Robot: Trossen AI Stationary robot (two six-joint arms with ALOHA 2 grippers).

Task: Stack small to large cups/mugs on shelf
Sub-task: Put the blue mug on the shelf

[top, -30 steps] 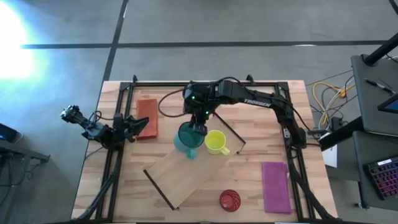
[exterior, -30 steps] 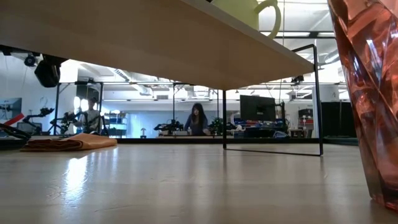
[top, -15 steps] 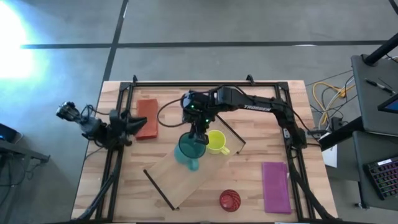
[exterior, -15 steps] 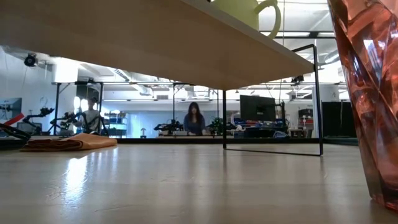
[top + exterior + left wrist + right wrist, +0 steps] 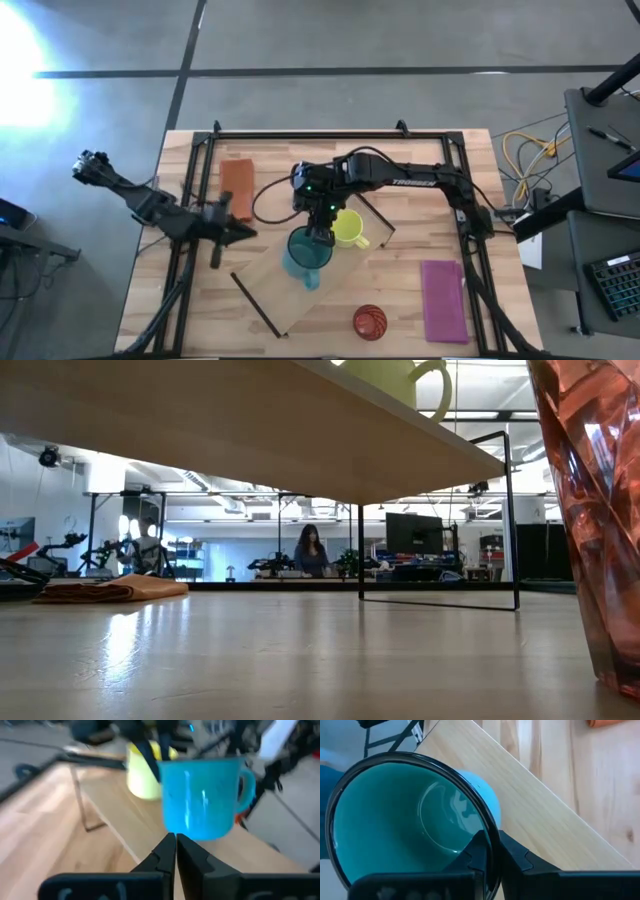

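The light-wood shelf [image 5: 330, 265] lies slantwise at the table's middle, and the yellow mug [image 5: 347, 228] stands on it. My right gripper [image 5: 318, 236] is shut on the teal mug [image 5: 303, 250], which is over the shelf board just left of the yellow mug. The red ribbed cup [image 5: 369, 321] stands on the table near the front edge and fills the low view's right side [image 5: 590, 510]. My left gripper [image 5: 238, 232] is shut and holds nothing. It hovers left of the shelf and points at the teal mug [image 5: 202, 795]. My right gripper pinches the teal mug's rim [image 5: 489, 826], one finger inside the mug and one outside on its wall. The fingers [image 5: 515, 857] come from above, pointing down. The mug is upright over the shelf board; whether its bottom rests on the board, I cannot tell.
A flat orange-red rectangle [image 5: 237, 188] lies at the far left and a flat purple one [image 5: 443, 300] at the near right. A black frame [image 5: 330, 135] runs round the table's edges. Thin black bars [image 5: 255, 300] stand at the shelf's short ends.
My right gripper has carried the teal mug toward the table's near edge, along the shelf and past the yellow mug's left side. My left gripper has swung toward the near edge and the shelf, and its fingers have shut.
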